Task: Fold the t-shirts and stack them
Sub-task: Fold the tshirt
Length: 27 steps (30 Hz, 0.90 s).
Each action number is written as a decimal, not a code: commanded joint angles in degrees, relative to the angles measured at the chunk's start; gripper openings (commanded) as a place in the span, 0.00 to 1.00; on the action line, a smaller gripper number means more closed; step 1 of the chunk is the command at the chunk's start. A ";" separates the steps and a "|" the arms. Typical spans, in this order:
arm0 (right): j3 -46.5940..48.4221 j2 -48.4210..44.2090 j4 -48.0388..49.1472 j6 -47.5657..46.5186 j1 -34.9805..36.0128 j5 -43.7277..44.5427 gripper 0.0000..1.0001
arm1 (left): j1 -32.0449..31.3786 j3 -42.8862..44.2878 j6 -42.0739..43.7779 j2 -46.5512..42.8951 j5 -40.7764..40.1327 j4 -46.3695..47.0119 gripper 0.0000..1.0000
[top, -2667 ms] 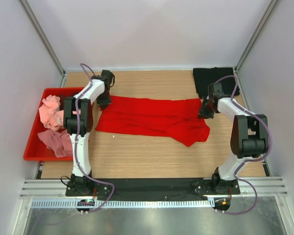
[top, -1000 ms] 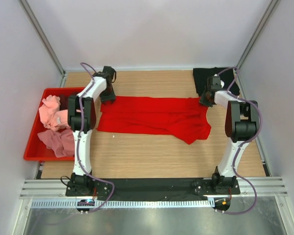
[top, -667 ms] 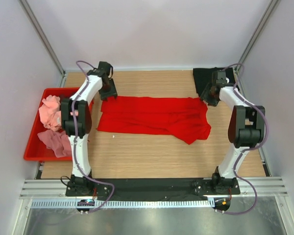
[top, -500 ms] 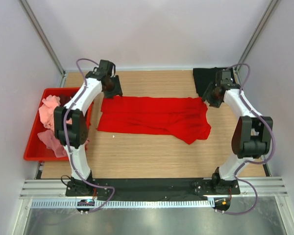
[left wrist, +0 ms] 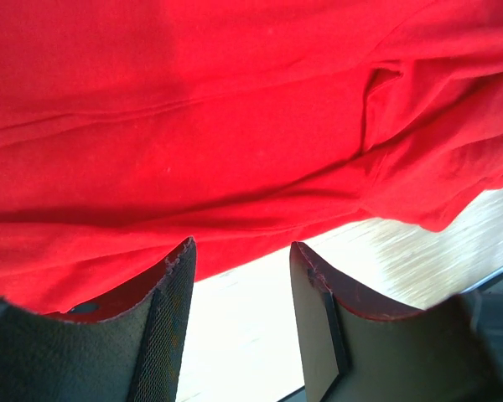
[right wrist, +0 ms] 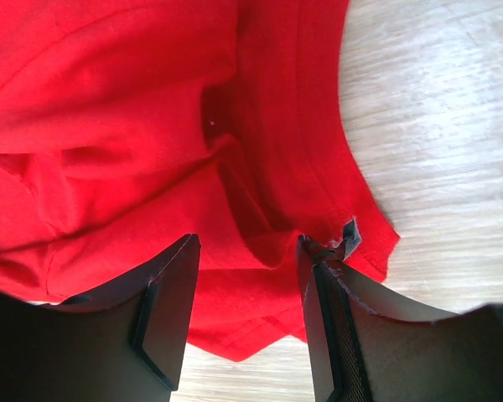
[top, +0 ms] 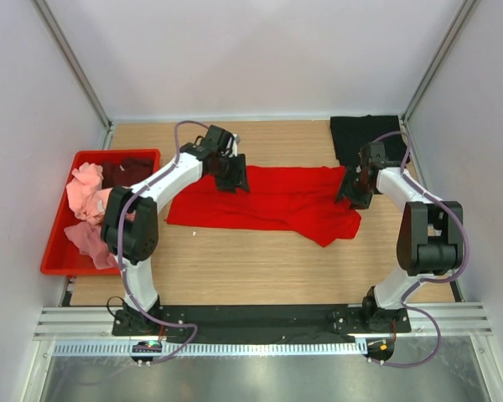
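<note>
Both hands spread, holding nothing: left hand (left wrist: 241,245) and right hand (right wrist: 249,241) above the red t-shirt (top: 268,199)

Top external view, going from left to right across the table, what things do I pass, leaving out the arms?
red crate → red t-shirt → black t-shirt

Red t-shirt (top: 264,199) spread flat centrally, black t-shirt (top: 365,136) far right
</note>
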 commanded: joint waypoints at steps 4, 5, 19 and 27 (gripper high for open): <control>-0.86 -0.05 4.20 -2.36 1.94 -2.68 0.54 | 0.42 -0.29 -1.09 -1.08 1.70 3.70 0.50; -1.03 -0.06 4.37 -2.36 1.94 -2.68 0.54 | 0.33 -0.38 -1.09 -1.17 1.70 3.70 0.50; -1.83 0.30 4.38 -2.10 1.94 -1.45 0.17 | 0.42 -2.05 -0.38 -2.84 0.03 3.09 0.49; -4.18 -8.40 -7.74 1.42 2.91 3.12 0.01 | 0.33 -1.00 -0.38 -3.46 -4.98 0.36 0.49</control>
